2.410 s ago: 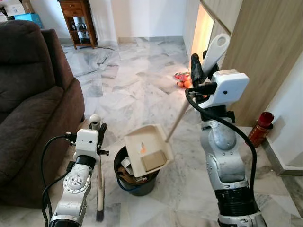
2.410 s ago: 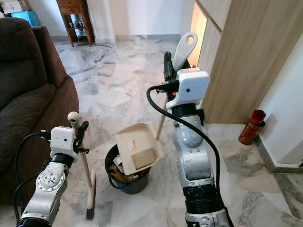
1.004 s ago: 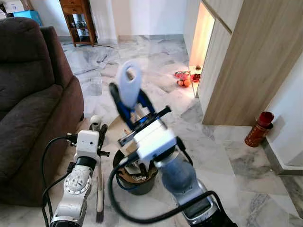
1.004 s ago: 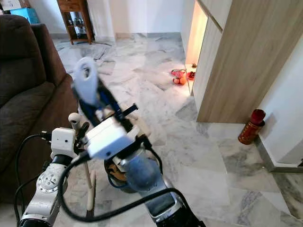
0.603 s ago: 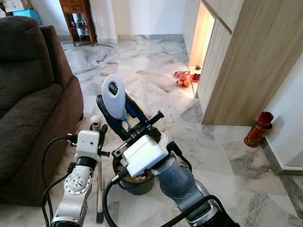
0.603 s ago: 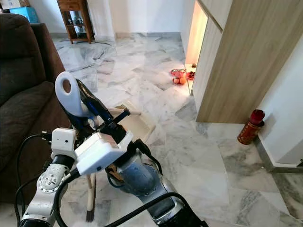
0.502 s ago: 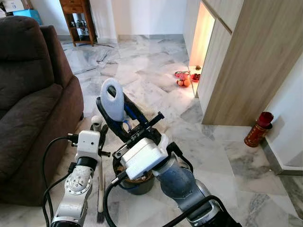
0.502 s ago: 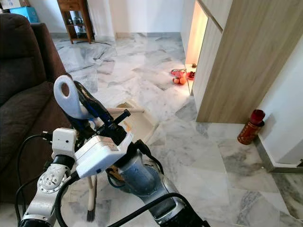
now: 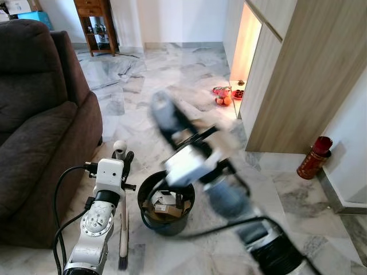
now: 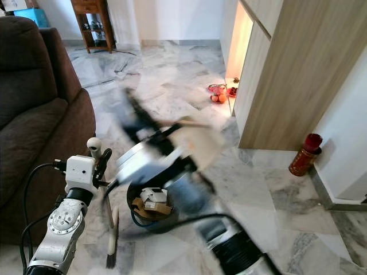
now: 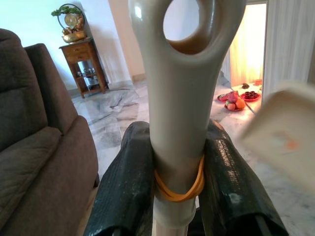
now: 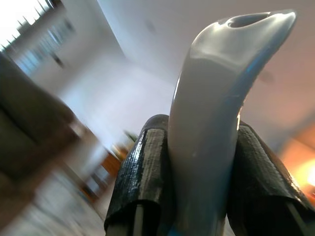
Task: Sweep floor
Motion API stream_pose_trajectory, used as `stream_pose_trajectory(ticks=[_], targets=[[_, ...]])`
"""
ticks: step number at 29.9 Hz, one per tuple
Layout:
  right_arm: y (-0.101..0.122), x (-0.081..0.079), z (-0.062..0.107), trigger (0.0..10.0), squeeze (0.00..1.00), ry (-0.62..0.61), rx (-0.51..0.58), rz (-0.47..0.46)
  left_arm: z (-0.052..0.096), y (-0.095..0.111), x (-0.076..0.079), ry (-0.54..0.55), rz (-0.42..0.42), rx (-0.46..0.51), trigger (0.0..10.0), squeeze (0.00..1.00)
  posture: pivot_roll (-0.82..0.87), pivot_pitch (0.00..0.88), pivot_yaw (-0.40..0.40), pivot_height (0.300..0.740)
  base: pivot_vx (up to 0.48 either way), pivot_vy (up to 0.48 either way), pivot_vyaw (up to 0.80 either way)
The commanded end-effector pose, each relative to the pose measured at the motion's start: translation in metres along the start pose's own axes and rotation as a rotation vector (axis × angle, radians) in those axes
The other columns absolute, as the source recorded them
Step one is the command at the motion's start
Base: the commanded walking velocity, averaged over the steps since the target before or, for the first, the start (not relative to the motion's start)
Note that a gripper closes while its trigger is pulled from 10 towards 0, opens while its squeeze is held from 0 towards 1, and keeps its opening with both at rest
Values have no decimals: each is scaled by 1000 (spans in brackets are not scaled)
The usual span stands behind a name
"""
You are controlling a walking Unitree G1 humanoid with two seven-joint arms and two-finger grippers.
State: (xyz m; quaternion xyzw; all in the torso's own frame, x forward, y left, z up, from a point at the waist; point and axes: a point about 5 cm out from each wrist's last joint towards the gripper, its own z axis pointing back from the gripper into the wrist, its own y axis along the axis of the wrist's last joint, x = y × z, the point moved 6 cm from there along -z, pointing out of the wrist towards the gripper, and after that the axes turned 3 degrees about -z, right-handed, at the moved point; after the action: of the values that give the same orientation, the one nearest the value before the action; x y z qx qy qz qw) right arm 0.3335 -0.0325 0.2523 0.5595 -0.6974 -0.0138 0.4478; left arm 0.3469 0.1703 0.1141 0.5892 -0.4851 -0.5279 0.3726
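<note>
Left gripper (image 11: 177, 196) is clamped on the broom handle (image 11: 179, 98), both black fingers (image 11: 125, 191) pressed to its sides just below the hanging loop, an orange rubber band round the shaft between them. In the left eye view, lower left of frame, the broom (image 9: 122, 229) stands near upright with its bristles on the marble floor (image 9: 172, 97), just beside the black bin (image 9: 166, 209); probably parked out of the way while the other arm works. Right gripper (image 12: 202, 196) is closed round a pale handle (image 12: 216, 98), by its shape the dustpan's. The dustpan (image 10: 195, 140) shows mid-frame in the right eye view, a blurred cream tray above the bin and toward the wooden cabinet (image 10: 298, 74); the whole right arm is smeared by motion. The bin holds paper and card scraps, so the emptying step looks done or nearly so. Head views give the layout: sofa (image 9: 40, 114) at left, bin at bottom centre. Wrist views give the grips, which the head views blur.
</note>
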Motion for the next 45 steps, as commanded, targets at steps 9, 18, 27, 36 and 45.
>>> stream_pose_trajectory(ticks=[9,18,27,36,45], targets=[[-84,50,38,10000,0,-216,-320,-36,1,12,-10,12,-38,48,10000,0,183,0,23,740,0,0,0],[-135,55,86,10000,0,-288,-531,-59,8,12,-19,23,-53,45,10000,0,193,0,34,740,0,0,0],[-171,63,134,10000,0,-436,-722,-187,15,6,-27,57,-47,23,10000,0,192,0,38,740,0,0,0],[-185,68,160,10000,0,-503,-800,-247,17,1,-30,90,2,7,10000,0,189,0,30,740,0,0,0],[-189,66,163,10000,0,-511,-811,-287,16,-2,-26,80,27,2,10000,0,181,0,27,740,0,0,0]])
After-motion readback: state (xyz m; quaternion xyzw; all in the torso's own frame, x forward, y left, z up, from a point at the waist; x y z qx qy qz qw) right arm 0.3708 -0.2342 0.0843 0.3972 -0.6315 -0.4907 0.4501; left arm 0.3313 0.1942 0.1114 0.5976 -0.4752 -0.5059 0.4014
